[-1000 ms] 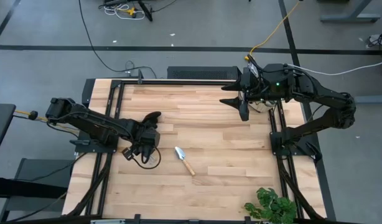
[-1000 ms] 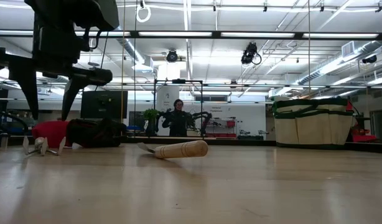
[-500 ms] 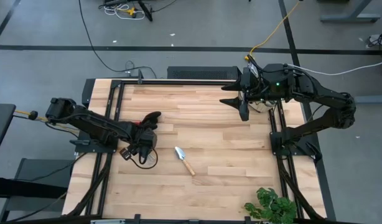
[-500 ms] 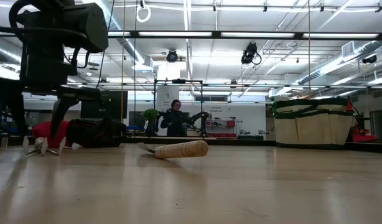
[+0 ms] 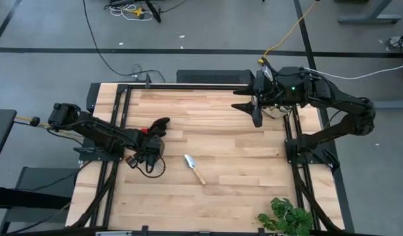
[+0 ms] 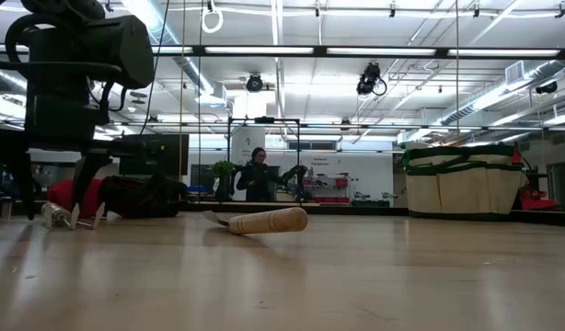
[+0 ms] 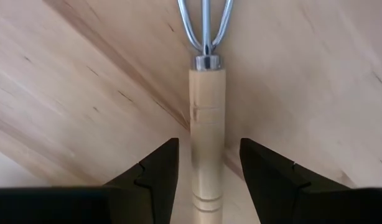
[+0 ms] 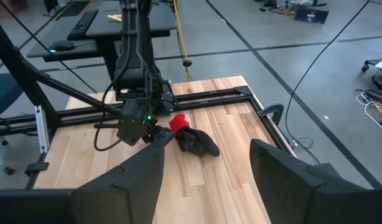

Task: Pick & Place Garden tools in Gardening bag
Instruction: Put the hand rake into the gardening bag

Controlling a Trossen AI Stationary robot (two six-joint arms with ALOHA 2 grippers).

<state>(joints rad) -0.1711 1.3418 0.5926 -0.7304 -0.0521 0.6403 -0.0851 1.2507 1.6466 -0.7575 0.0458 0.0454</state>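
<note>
Overhead, wood table carries the left gripper low at about nine o'clock from the table's centre, its fingers down over the mini rake, whose wire tines show just past it toward five o'clock. Touching the gripper's twelve o'clock side lies the red-and-black glove. Near the table's middle, the trowel lies flat, silver blade toward eleven o'clock and wooden handle toward five o'clock, apart from the rake. At about one o'clock the right gripper hangs above the table's far edge with its jaws spread and nothing between them. A leafy plant sits at the five o'clock corner. From table height, the left gripper stands at nine o'clock with its fingers reaching the tabletop around the rake, the glove behind it, the trowel at centre, and the gardening bag upright at three o'clock; a person stands in the room behind. Left wrist view: the two dark fingers stand spread on either side of the rake's wooden handle, with small gaps on both sides, not pinching it. Right wrist view: the right gripper's fingers are wide apart and empty, looking across at the left arm and the glove.
</note>
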